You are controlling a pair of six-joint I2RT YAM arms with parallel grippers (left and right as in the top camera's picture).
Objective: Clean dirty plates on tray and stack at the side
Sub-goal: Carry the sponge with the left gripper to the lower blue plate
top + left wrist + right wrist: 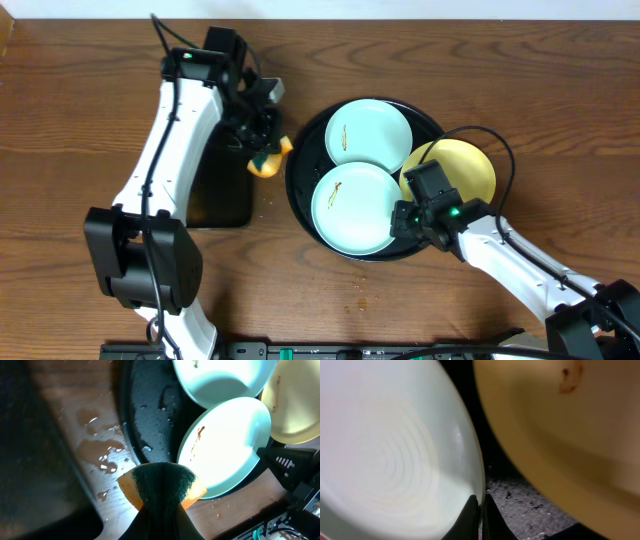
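Note:
The round black tray (pixel 300 190) holds two pale blue plates, a far one (pixel 370 132) and a near one (pixel 355 208), both with brown smears, and a yellow plate (pixel 462 166) leaning on its right rim. My right gripper (pixel 405 218) is shut on the near blue plate's right rim (pixel 479 480); the yellow plate (pixel 560 420) with a brown smear lies beside it. My left gripper (pixel 262 150) is shut on an orange sponge with a green scrub side (pixel 162 485), held left of the tray above the table. The near plate (pixel 225 445) shows beyond the sponge.
A rectangular black tray (pixel 220 190) lies left of the round tray, under my left arm. Water drops (pixel 102 455) wet the wood between the two trays. Small crumbs (pixel 362 300) lie on the table in front of the round tray.

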